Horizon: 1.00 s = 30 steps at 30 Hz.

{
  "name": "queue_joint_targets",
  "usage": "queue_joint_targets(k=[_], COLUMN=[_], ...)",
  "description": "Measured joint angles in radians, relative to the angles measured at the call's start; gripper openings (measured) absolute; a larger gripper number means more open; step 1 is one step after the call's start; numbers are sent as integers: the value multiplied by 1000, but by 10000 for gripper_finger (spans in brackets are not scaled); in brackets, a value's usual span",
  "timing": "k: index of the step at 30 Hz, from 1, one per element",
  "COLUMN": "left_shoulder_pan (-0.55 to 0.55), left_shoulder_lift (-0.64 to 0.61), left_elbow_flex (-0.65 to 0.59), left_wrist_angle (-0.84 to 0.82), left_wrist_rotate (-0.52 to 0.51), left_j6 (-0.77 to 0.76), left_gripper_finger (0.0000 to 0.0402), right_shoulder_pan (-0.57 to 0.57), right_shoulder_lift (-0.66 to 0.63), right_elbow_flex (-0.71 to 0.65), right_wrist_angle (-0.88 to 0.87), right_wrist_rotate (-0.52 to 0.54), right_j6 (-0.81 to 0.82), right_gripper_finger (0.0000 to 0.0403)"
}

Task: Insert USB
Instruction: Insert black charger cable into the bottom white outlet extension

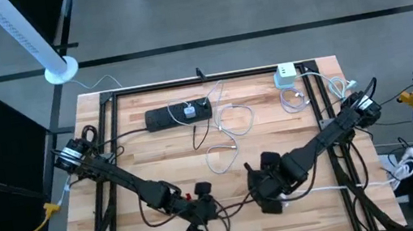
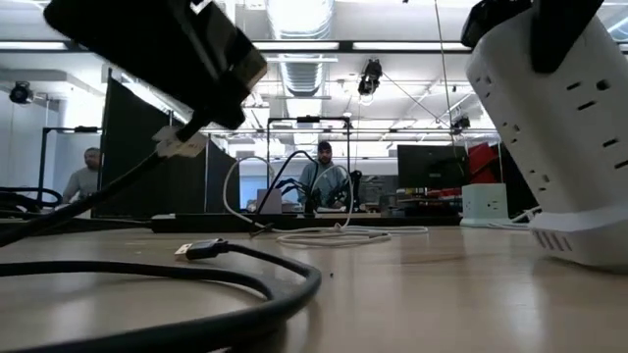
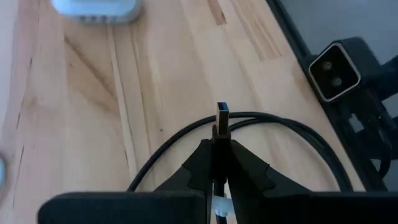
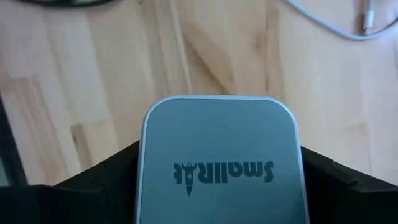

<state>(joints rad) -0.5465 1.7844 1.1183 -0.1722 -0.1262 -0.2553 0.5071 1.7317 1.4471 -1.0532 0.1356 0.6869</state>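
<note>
From above, I see both arms low near the table's (image 1: pixel 111 138) front edge: the left gripper (image 1: pixel 204 208) left of centre, the right gripper (image 1: pixel 268 196) just beside it.

At table level, the white power hub (image 2: pixel 559 118) stands tilted at the right, a loose USB plug (image 2: pixel 201 249) lying on the wood.

My left wrist shows its gripper (image 3: pixel 214 158) clamped on a USB connector (image 3: pixel 222 121), tip forward.

My right wrist shows its fingers (image 4: pixel 112 168) spread around the hub (image 4: pixel 221 158).

I judge alignment is in hand; next I must bring plug to port squarely.
</note>
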Motion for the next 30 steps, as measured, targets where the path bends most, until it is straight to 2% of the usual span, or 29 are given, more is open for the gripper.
queue_joint_targets(k=[4,11,19,23,30], left_shoulder_pan=[0,-1,-9,-10,-10], left_shoulder_lift=[0,-7,-52,-56,-56], left_elbow_flex=[0,0,0,0,0], left_wrist_angle=[-38,-66,-176,-192,-192], left_wrist_rotate=[-1,12,9,8,6], left_j6=[0,-1,-15,-18,-30], left_gripper_finger=[22,22,22,22,22], right_shoulder_pan=[11,6,-15,-26,-23], right_shoulder_lift=[2,6,2,-2,2], right_elbow_flex=[-3,-29,92,170,149], right_wrist_angle=[42,218,240,222,164], right_wrist_rotate=[-1,16,136,155,163], right_j6=[-43,-101,-101,-111,-60], right_gripper_finger=[292,292,292,292,292])
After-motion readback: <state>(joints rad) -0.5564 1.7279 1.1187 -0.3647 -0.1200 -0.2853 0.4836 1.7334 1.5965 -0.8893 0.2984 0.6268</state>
